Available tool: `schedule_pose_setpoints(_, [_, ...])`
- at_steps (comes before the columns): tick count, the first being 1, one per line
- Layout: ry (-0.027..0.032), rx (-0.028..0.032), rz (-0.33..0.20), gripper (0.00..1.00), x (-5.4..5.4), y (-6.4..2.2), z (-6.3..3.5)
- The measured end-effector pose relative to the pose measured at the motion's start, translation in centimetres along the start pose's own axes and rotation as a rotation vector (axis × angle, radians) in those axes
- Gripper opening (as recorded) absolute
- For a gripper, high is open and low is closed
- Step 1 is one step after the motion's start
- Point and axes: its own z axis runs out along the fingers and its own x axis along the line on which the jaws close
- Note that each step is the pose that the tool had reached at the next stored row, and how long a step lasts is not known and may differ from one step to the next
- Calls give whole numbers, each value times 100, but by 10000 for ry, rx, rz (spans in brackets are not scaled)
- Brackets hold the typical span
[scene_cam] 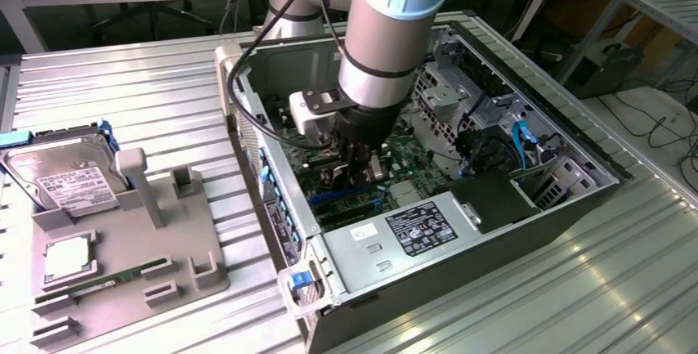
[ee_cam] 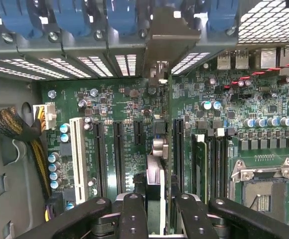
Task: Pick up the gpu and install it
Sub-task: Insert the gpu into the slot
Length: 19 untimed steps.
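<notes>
My gripper (scene_cam: 355, 151) is down inside the open computer case (scene_cam: 567, 199), above the green motherboard (scene_cam: 409, 162). In the wrist view its black fingers (ee_cam: 134, 216) are shut on the gpu (ee_cam: 155, 179), a thin card seen edge-on that runs away from the gripper (ee_cam: 154, 211). The card's pale metal end bracket (ee_cam: 168, 40) lies against the case's rear slot openings. The card stands upright between the black expansion slots (ee_cam: 118, 152) and a long black slot (ee_cam: 177, 149). Whether its edge sits in a slot is hidden.
A grey fixture (scene_cam: 163, 248) on the exterior view's left holds a silver hard drive (scene_cam: 68, 181), a chip (scene_cam: 68, 257) and a narrow green RAM stick (scene_cam: 104, 284). Inside the case are the power supply (scene_cam: 420, 223), a CPU socket (ee_cam: 264, 194) and blue slot clips (ee_cam: 122, 15).
</notes>
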Motion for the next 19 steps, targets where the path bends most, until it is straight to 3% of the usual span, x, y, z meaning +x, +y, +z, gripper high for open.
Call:
schedule_pose_setpoints(6, [-5,-62,26,27,2,1,53])
schedule_pose_setpoints(19, [-23,-77,33,27,2,1,84])
